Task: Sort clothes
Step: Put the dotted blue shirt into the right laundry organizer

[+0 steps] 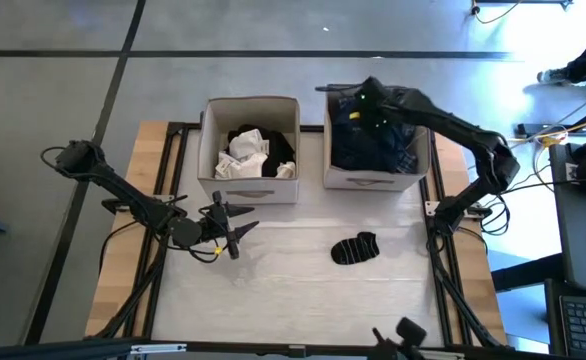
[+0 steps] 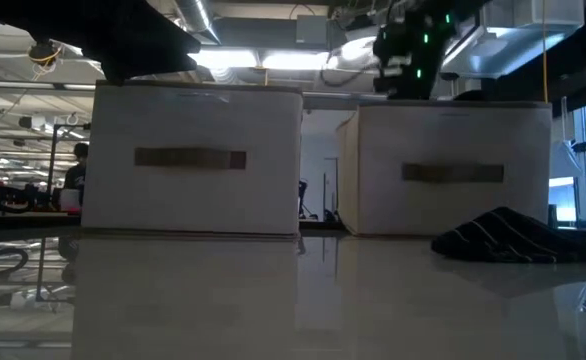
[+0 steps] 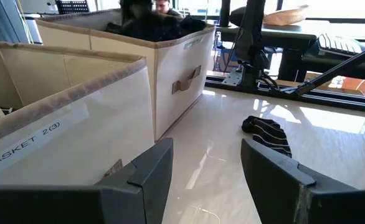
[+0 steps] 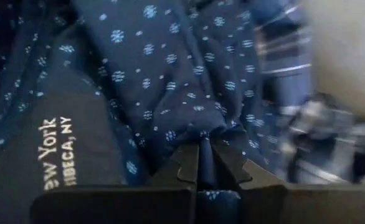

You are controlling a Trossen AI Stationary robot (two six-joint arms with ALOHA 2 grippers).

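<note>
Pinching navy patterned garment (image 4: 189, 81), right gripper (image 4: 199, 163) clamped; left gripper (image 3: 201, 168) agape.

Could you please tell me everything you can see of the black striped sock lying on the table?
The black striped sock is a small piece of soft dark fabric with thin pale stripes, crumpled into a loose, low heap rather than laid flat. It rests on the glossy pale table, in front of the right-hand beige box and apart from it. Nothing else touches it: the left hand is open above the table to one side, away from the sock.
</note>
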